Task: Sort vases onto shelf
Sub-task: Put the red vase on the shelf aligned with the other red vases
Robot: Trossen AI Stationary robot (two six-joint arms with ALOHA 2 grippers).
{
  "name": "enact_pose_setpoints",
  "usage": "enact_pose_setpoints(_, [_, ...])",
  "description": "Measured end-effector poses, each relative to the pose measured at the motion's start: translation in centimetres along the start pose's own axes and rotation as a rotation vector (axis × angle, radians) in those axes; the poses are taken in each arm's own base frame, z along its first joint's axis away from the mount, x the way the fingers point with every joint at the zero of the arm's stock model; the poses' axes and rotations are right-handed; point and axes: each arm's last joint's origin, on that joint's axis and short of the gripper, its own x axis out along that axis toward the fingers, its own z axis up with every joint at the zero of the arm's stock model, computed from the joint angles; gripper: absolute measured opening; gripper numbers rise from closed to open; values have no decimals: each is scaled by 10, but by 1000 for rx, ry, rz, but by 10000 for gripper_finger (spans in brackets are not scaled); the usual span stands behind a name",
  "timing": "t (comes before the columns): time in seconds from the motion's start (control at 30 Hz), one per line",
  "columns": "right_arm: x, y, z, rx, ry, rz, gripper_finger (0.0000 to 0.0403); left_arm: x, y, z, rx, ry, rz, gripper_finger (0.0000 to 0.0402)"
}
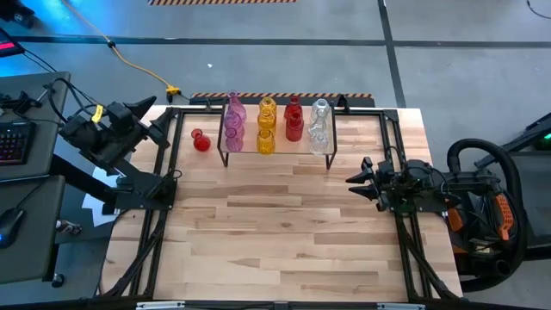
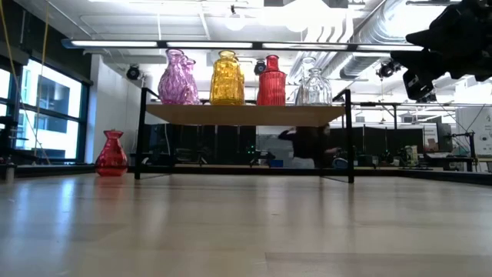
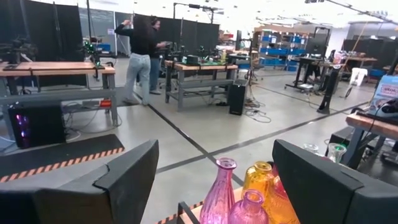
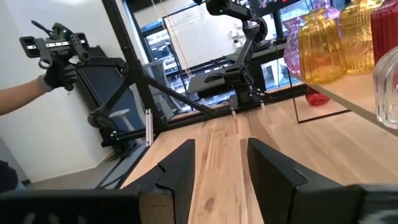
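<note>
Red vase [image 1: 201, 140] on table [image 1: 284, 232], beside shelf [image 1: 225, 153]; end effectors empty.

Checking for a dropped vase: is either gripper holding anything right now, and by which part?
Nothing is held. The left gripper stands open and empty to the left of the shelf; the right gripper is open over bare table. One red vase stands beside the shelf.

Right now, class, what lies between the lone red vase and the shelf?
Nothing: in the high view only bare tabletop separates the red vase from the shelf.
</note>
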Motion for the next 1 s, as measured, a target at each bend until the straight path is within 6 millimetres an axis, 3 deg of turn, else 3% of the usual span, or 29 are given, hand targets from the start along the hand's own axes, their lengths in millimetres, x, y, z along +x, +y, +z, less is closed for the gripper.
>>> enact_pose_setpoints(1.0, [0,0,-1,2,9,-4,130,0,-1,-1,79,0,0,307])
